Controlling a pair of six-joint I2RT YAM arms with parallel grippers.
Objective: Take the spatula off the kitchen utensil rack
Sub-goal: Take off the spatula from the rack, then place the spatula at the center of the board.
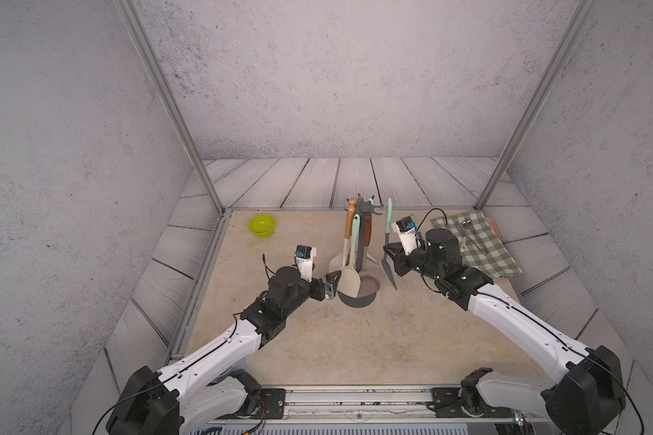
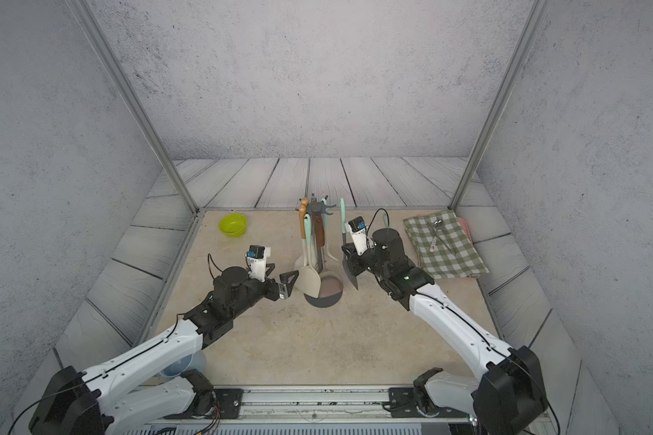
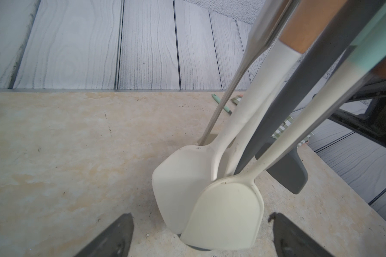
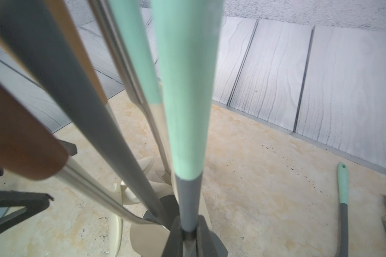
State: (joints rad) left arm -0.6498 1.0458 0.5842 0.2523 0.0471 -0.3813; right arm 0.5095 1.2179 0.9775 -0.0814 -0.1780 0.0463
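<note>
One spatula (image 4: 187, 111) clamped in right end effector (image 4: 188, 233), left end effector (image 1: 331, 285) apart, one rack (image 1: 365, 208)

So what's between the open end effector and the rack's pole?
Two cream spatulas hang between the left end effector and the pole of the kitchen utensil rack; the left wrist view shows their heads close up.

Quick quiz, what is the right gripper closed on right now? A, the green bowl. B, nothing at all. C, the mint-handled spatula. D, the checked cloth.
C: in the right wrist view the right gripper is shut on the grey shaft of the mint-handled spatula, just below its mint grip.
</note>
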